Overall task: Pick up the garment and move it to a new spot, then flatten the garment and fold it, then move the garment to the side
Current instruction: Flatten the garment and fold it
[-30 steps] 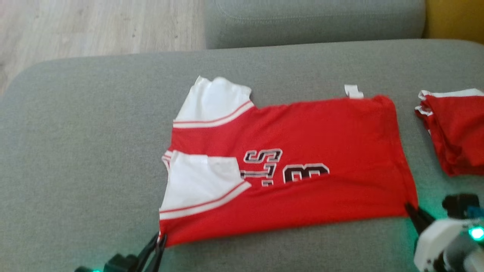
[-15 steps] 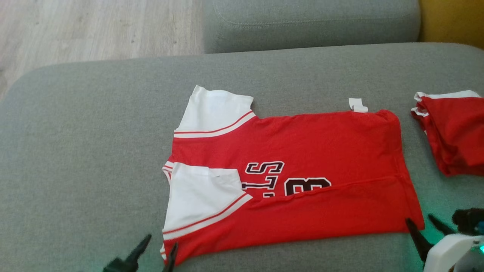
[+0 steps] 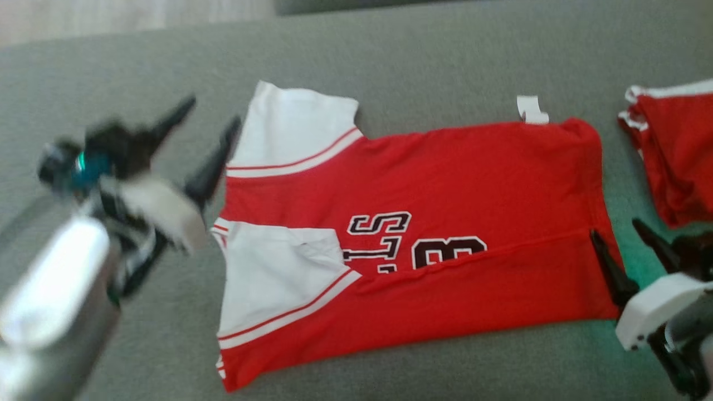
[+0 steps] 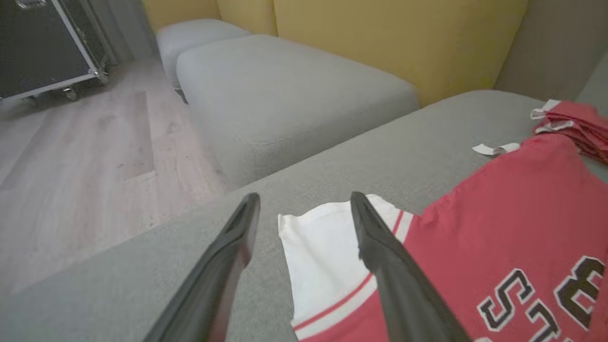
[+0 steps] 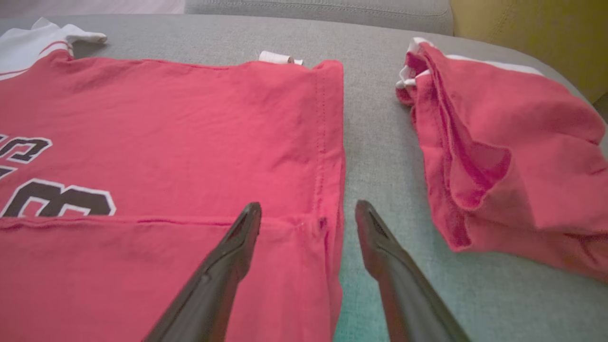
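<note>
The garment (image 3: 445, 184), a red jersey with white sleeves and dark lettering, is laid flat on the grey sofa cushion (image 3: 418, 50). Its lower long edge is folded up over the print, so the numeral is half covered. The near sleeve (image 3: 278, 278) is folded in onto the red body, while the far sleeve (image 3: 301, 128) is spread at the upper left corner. A small white label (image 3: 532, 108) is seen at the upper edge near the right corner.

The left jaws are held apart and empty beside the far sleeve. In the left wrist view one finger (image 4: 380, 247) is set over the sleeve's white cloth and the other over bare cushion.

The right jaws are likewise held apart and empty at the right hem, one finger (image 5: 228, 266) over the red fold, the other (image 5: 389, 266) over the cushion just beside the hem. Whether any finger touches the cloth cannot be told.

A second red garment (image 3: 677, 161) is piled, folded, further right, apart from the first.
</note>
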`<state>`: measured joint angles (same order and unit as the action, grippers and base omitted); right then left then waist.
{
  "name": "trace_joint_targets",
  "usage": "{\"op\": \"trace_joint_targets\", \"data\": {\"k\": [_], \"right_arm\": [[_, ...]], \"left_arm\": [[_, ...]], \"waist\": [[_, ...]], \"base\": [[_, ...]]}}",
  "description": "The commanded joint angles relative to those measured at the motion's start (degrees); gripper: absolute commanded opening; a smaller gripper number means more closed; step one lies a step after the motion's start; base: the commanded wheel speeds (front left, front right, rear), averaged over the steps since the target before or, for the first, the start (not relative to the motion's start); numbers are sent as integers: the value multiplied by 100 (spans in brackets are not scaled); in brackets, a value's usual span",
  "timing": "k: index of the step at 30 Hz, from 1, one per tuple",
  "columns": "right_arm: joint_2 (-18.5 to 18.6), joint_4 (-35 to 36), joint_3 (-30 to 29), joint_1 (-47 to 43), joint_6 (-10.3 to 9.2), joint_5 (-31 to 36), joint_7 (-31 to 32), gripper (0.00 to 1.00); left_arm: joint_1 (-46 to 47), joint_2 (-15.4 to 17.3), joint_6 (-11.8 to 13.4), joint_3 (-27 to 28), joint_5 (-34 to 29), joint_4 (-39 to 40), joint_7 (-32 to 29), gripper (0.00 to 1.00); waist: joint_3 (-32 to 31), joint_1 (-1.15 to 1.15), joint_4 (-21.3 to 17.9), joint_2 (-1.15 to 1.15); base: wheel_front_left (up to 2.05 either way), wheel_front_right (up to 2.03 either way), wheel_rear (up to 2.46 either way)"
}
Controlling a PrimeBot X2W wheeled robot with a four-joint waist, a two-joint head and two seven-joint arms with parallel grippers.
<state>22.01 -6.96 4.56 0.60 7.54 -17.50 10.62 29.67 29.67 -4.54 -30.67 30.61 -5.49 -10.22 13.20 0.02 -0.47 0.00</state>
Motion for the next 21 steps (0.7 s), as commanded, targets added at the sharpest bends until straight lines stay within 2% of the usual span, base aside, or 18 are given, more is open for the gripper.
{"op": "trace_joint_targets", "data": {"k": [1,5,11,18,21], "right_arm": [[90,198,48,126,-5,38,-37,100],[-11,214,123,322,-5,85,-95,100],[-108,181,172,534,-5,141,-208,100],[-189,107,260,659,-5,153,-303,100],[-199,63,286,705,-5,159,-331,100]], "left_arm": [[467,217,-74,196,85,-34,-184,100],[1580,205,-252,-86,347,-840,-964,100],[2771,323,-291,-560,725,-1705,-1867,100],[3238,537,-293,-928,1218,-2545,-2642,100],[3303,612,-293,-999,1297,-2713,-2707,100]], "waist": [[278,-2,-212,0],[603,-2,-473,0],[1068,-2,-817,0],[1315,-2,-1040,0],[1362,-2,-1092,0]], "base": [[0,0,0],[0,0,0],[0,0,0],[0,0,0],[0,0,0]]}}
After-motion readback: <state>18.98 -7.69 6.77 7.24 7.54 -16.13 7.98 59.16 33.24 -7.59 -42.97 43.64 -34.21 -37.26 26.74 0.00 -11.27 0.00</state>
